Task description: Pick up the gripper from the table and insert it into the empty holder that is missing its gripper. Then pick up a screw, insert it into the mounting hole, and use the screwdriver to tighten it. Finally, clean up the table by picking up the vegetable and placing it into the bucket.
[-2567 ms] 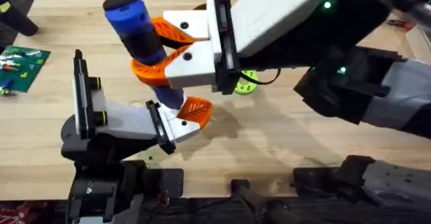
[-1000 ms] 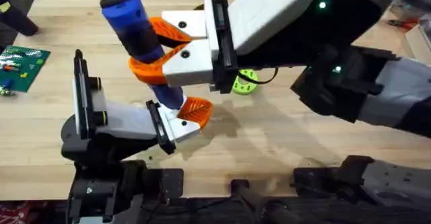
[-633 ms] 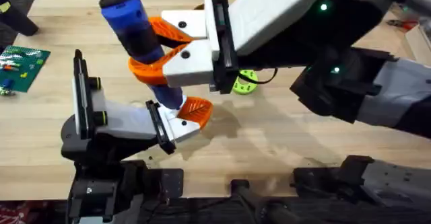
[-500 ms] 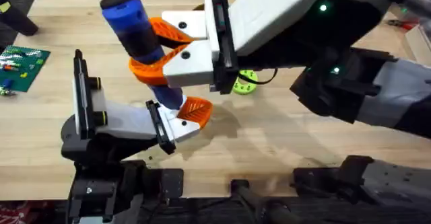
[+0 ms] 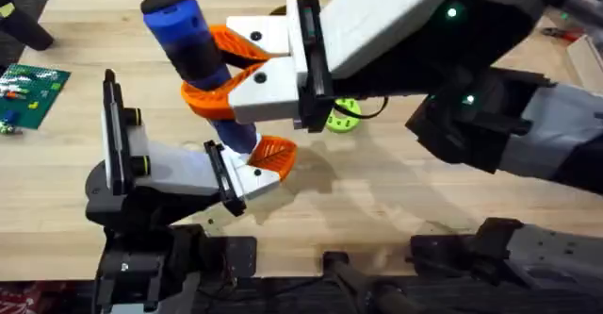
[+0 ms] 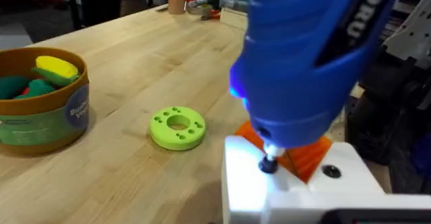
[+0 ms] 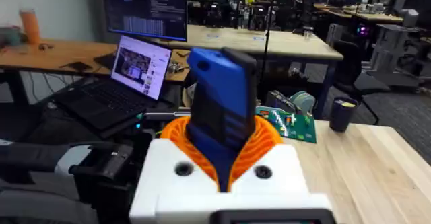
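Overhead, the right end effector [image 5: 215,74] grips the screwdriver [image 5: 193,52] above the holder [image 5: 247,177].

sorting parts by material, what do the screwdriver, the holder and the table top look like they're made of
The screwdriver: probably moulded plastic, its glossy blue body catching highlights, with a black cap. The holder: seemingly matte white plastic with flat faces and crisp edges, possibly printed. The table: light wood with visible grain and plank seams, smooth, perhaps sealed.

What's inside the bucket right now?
In the left wrist view the bucket holds a yellow piece, something dark green and a bit of red. Its wall hides anything lower.
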Robot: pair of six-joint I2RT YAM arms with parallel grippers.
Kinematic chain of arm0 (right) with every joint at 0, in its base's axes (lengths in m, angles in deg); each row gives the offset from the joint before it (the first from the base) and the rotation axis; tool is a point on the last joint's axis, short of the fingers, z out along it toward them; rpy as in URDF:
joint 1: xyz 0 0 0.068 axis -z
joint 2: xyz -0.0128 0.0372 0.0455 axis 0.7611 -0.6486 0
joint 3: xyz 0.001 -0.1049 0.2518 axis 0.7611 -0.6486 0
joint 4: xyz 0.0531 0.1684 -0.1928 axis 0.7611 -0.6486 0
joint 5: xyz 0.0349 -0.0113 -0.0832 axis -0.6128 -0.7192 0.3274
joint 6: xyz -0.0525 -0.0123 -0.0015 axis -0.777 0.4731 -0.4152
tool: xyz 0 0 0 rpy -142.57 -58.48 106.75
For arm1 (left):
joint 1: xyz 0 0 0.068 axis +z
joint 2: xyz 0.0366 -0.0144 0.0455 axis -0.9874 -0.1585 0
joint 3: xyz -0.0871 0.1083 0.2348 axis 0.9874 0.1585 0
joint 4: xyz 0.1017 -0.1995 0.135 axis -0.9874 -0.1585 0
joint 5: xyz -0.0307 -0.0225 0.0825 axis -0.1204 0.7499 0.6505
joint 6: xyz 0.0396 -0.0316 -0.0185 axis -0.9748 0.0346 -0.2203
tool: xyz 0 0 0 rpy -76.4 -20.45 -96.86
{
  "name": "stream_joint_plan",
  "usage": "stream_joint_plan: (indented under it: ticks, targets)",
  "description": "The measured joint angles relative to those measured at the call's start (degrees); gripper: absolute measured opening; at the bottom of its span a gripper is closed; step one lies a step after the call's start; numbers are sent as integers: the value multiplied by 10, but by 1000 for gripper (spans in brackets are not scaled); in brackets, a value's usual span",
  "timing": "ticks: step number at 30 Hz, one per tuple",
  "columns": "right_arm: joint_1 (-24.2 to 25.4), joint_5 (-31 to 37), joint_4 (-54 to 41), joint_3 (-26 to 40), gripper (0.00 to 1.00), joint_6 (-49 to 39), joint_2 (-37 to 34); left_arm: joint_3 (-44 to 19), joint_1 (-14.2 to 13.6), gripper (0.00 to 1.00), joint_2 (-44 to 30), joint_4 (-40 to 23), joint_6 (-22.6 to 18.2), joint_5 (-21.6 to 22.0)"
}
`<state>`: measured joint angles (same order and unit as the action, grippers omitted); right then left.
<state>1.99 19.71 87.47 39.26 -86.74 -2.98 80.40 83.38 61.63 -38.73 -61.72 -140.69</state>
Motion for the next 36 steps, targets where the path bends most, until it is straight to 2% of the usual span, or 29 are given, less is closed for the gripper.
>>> stream_joint_plan:
  ticks: [36]
  targets:
    - [0,1,6,-5,54,8,0,0,0,7,0,0,2,-1]
